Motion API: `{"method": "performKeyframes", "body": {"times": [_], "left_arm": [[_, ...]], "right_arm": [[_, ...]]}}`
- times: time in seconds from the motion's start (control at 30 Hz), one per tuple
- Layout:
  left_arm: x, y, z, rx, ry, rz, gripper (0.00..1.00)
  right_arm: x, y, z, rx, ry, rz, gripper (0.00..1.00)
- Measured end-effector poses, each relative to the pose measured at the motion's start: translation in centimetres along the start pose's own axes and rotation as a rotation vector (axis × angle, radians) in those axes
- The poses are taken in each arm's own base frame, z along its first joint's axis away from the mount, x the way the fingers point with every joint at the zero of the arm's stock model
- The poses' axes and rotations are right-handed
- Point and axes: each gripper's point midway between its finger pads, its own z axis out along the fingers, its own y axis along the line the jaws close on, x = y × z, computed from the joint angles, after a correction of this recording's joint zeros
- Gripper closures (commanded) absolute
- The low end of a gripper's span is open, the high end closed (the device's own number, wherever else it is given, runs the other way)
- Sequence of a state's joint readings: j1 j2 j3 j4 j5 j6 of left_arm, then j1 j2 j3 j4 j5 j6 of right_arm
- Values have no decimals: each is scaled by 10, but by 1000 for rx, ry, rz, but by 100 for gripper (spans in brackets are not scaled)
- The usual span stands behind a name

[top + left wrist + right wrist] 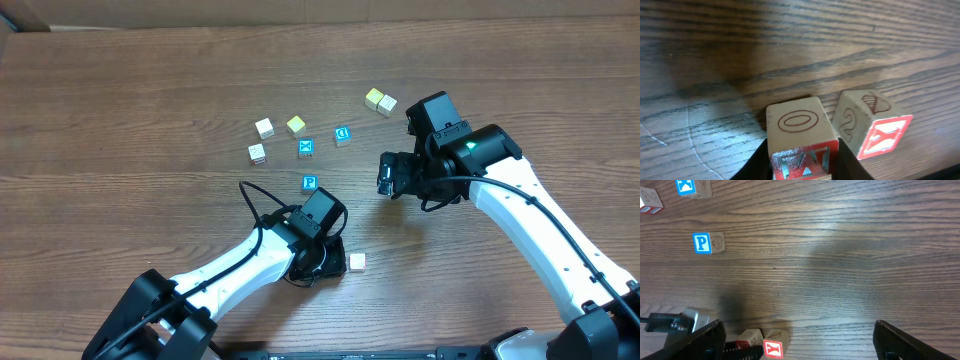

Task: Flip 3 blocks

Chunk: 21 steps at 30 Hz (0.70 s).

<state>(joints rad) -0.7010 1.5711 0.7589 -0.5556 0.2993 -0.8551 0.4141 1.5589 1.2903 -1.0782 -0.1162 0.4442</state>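
Note:
My left gripper (pixel 322 255) (pixel 802 165) is closed round a red-faced block (pixel 800 130) with an oval on its top face. The black fingers (pixel 757 162) hug both of its sides, low over the table. A second red-faced block (pixel 865 125) (pixel 357 262) lies tilted just to its right, almost touching it. Both also show in the right wrist view, the held block (pixel 746 339) beside the red-faced one (pixel 774 347). The blue P block (pixel 310 183) (pixel 702 243) sits alone on the table beyond the left gripper. My right gripper (pixel 388 178) (pixel 799 327) hovers open and empty, right of the P block.
Behind the P block stand a blue X cube (pixel 306 148) (pixel 690 186), a blue D cube (pixel 342 134), a yellow cube (pixel 296 124) and two white cubes (pixel 264 127) (pixel 257 153). A pair of pale cubes (pixel 380 100) sits far back, near the right arm.

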Motion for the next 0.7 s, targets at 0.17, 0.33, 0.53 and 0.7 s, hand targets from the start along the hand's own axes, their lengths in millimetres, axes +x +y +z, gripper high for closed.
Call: {"method": "performKeyframes", "body": {"times": [0.17,0.33,0.53,0.7], "left_arm": [[4,6,2,-27,18,-13,53],[4,6,2,-27,19,-13,50],[4,6,2,-27,18,-13,52],[4,6,2,-27,18,-13,51]], "right_arm": [[1,0,0,2,2,0,5],[1,0,0,1,6,0,5],[2,0,0,-4,9,0,5],[2,1,0,-5,10,0,5]]}}
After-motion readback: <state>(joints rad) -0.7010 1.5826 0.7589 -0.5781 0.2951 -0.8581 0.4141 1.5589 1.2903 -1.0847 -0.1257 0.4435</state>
